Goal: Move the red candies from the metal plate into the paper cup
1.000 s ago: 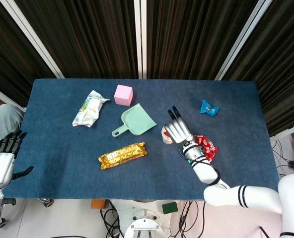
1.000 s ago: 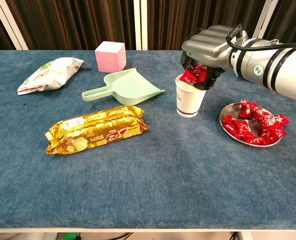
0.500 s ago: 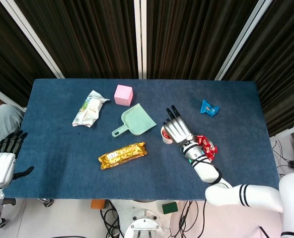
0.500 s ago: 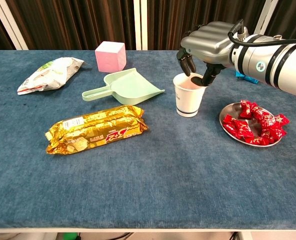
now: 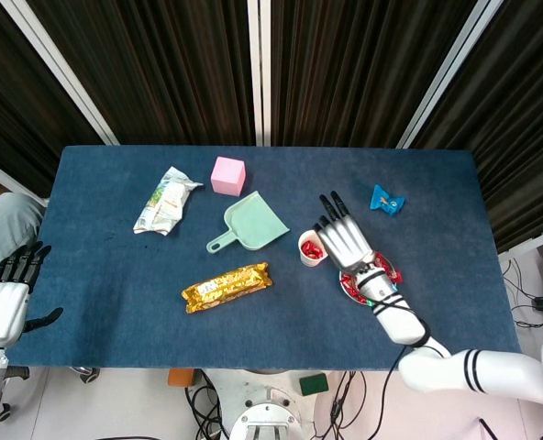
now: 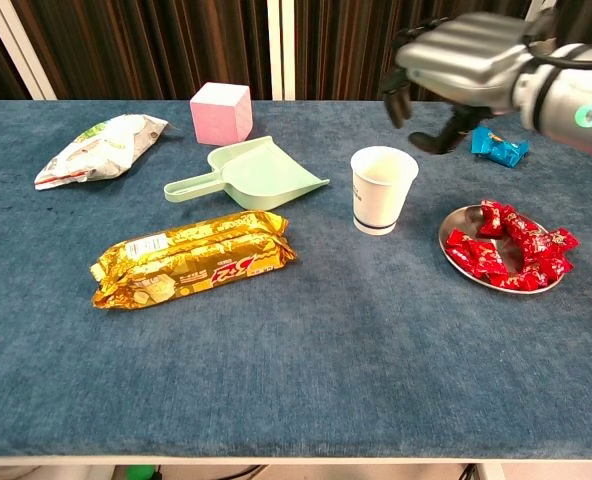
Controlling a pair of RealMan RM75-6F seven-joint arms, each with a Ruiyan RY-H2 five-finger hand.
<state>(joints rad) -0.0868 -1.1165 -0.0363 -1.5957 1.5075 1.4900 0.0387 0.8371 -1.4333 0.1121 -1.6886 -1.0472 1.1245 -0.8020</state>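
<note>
On the desk (image 6: 306, 340): one gold biscuit packet (image 6: 192, 258), one green dustpan (image 6: 251, 174), one white snack bag (image 6: 96, 138), one pink cube (image 6: 221, 111), one blue sweet (image 6: 499, 148). One metal plate (image 6: 464, 264) holds a pile of red candies (image 6: 508, 244); more show inside the one paper cup (image 5: 312, 248). My right hand (image 6: 462, 68) hovers between cup and plate, fingers (image 6: 397, 103) spread, holding nothing. My left hand (image 5: 4, 293) rests off the desk, fingers apart, empty.
</note>
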